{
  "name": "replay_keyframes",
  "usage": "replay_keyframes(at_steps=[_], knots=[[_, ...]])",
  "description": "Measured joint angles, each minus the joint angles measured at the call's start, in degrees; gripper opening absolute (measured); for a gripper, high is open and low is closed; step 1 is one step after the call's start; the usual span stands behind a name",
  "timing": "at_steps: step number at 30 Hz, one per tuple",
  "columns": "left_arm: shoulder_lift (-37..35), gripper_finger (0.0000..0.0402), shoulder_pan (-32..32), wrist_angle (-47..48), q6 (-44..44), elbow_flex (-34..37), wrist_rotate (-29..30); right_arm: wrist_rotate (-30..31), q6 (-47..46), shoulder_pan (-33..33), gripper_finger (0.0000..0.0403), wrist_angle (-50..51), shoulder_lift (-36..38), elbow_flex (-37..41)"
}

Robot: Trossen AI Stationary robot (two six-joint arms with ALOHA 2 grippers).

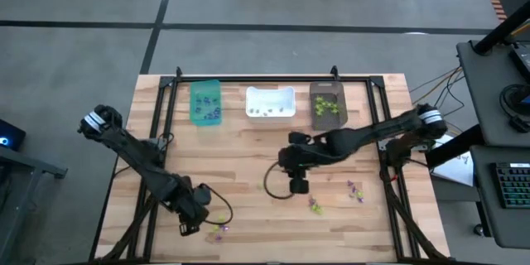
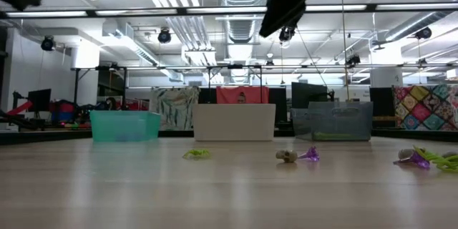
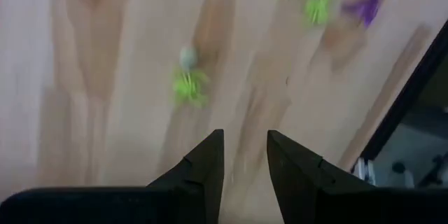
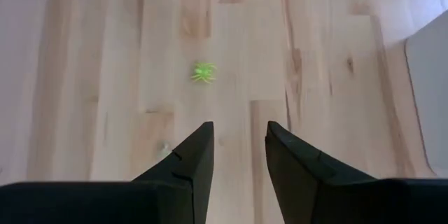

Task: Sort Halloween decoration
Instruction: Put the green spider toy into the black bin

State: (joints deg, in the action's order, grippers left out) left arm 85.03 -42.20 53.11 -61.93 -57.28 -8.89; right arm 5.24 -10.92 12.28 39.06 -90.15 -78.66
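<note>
Tiny Halloween decoration pieces lie scattered on the wooden table (image 1: 248, 161). One purple and lime-green cluster (image 1: 217, 230) lies at the near left, others (image 1: 315, 207) (image 1: 356, 189) at the near right. My left gripper (image 1: 189, 225) points down beside the left cluster. It is open and holds nothing (image 3: 245, 161); a lime-green spider (image 3: 187, 84) and a pale piece (image 3: 187, 56) lie ahead of it. My right gripper (image 1: 298, 186) hangs over the table's middle, open and holding nothing (image 4: 238, 147), with a lime-green spider (image 4: 203, 72) on the wood ahead.
Three bins stand in a row at the far edge: teal (image 1: 205, 103), white (image 1: 270, 103) and dark brown (image 1: 327, 103), each with small pieces inside. A black frame (image 1: 248, 79) runs around the table. The low view shows pieces on the wood (image 2: 197, 154) (image 2: 309, 154) (image 2: 422, 159).
</note>
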Motion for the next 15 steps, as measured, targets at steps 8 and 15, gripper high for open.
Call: replay_keyframes(at_steps=[8,15], knots=[[0.81,0.0091,-6.58,0.93,-0.89,0.00,8.17,3.98,-0.68,2.91,0.0118,-7.13,6.65,7.64],[1.36,0.0092,-14.59,1.63,-6.01,0.11,21.01,4.30,-1.14,3.12,0.0114,-8.41,6.99,9.13]])
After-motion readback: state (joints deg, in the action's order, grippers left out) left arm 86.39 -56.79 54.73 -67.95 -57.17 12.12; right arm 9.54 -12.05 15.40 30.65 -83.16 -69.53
